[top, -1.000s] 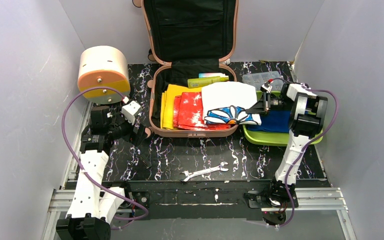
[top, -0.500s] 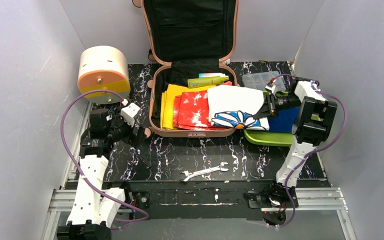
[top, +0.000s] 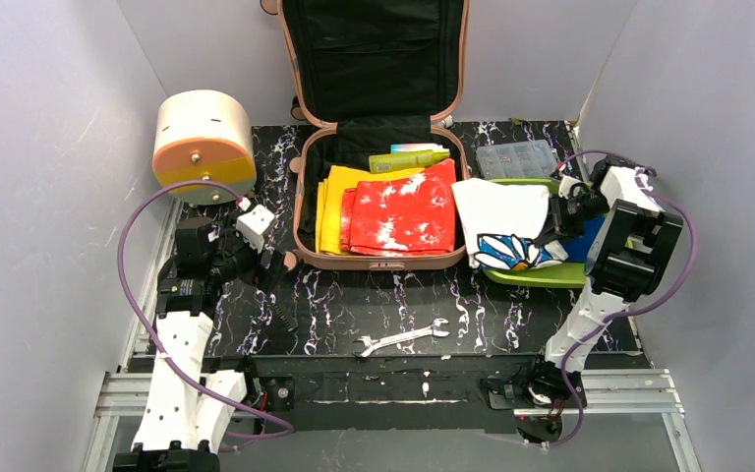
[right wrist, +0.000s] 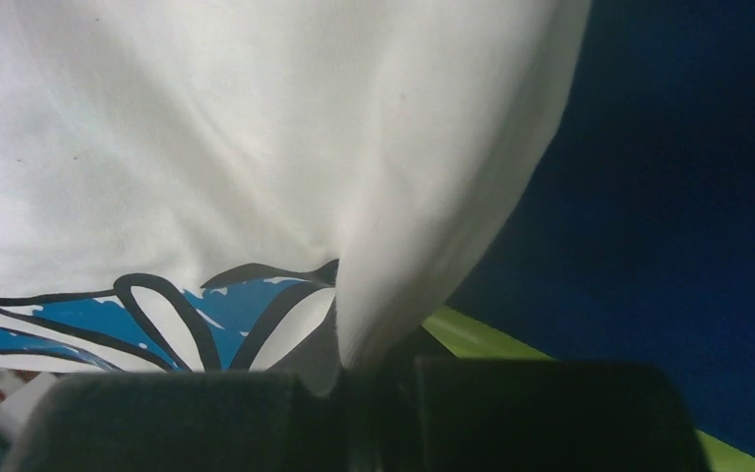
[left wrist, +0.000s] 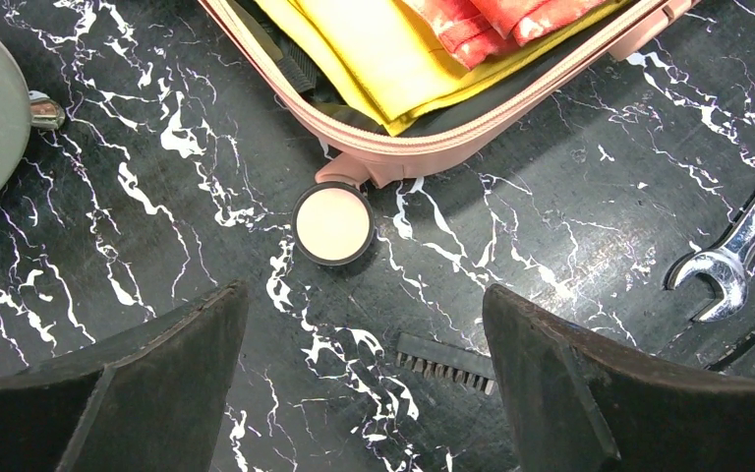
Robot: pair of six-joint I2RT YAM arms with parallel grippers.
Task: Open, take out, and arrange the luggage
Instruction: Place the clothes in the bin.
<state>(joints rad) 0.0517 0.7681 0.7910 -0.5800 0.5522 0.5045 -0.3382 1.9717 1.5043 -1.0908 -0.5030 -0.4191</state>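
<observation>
Right gripper (top: 549,231), closed on the white cloth (top: 499,218) with a blue flower print, now sits farther right. The cloth no longer lies across the open luggage (top: 378,262). It now hangs over the lime-green tray (top: 536,276) beside the case. The red-and-white cloth (top: 403,218) inside, earlier half covered, now shows in full.
</observation>
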